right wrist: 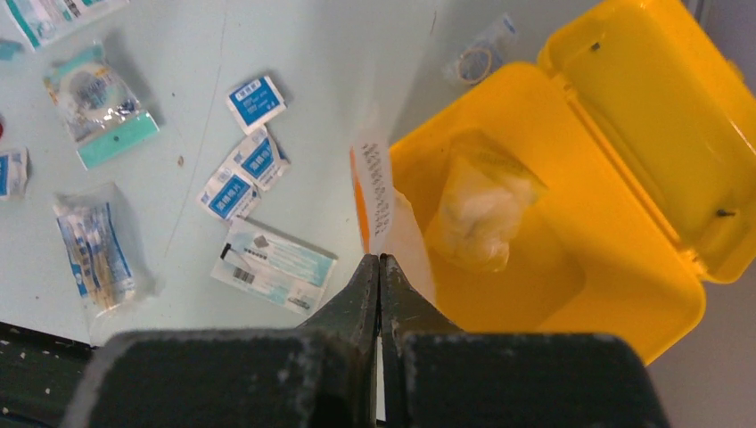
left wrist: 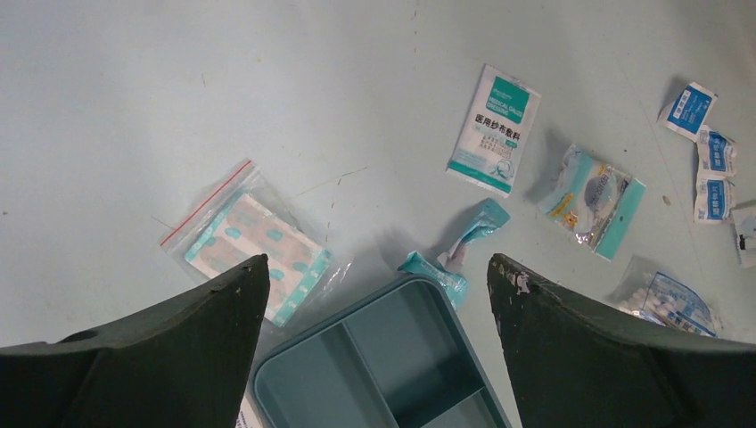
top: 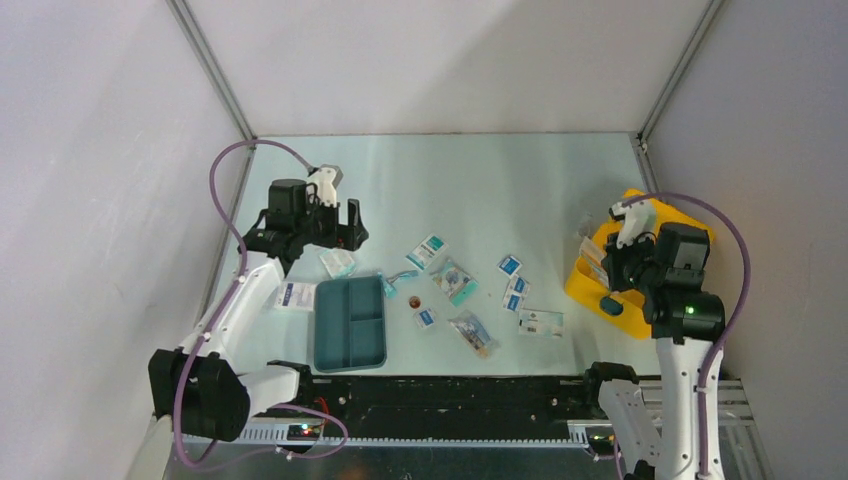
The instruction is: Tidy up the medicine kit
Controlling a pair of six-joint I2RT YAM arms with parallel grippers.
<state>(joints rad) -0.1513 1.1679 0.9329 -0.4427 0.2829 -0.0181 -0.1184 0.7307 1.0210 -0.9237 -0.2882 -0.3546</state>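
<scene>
The medicine kit (right wrist: 624, 294) is a bright-yellow case with its lid (right wrist: 660, 125) thrown open, standing at the table's right side (top: 585, 285). A clear bag of white material (right wrist: 481, 209) lies inside it. My right gripper (right wrist: 379, 260) is shut on a thin white packet with an orange edge (right wrist: 376, 187), held upright over the kit's left rim. My left gripper (left wrist: 376, 263) hangs open and holds nothing, above the far end of the empty dark-teal divided tray (left wrist: 401, 343). In the top view that gripper (top: 340, 228) is behind the tray (top: 350, 322).
Loose supplies are strewn between tray and kit: a gauze packet (left wrist: 493, 129), a teal wrapped roll (left wrist: 468, 234), small blue packets (right wrist: 256, 102), a flat white packet (right wrist: 275, 265) and a swab bag (right wrist: 94, 250). A white box (top: 293, 295) lies left of the tray, and a plaster bag behind it.
</scene>
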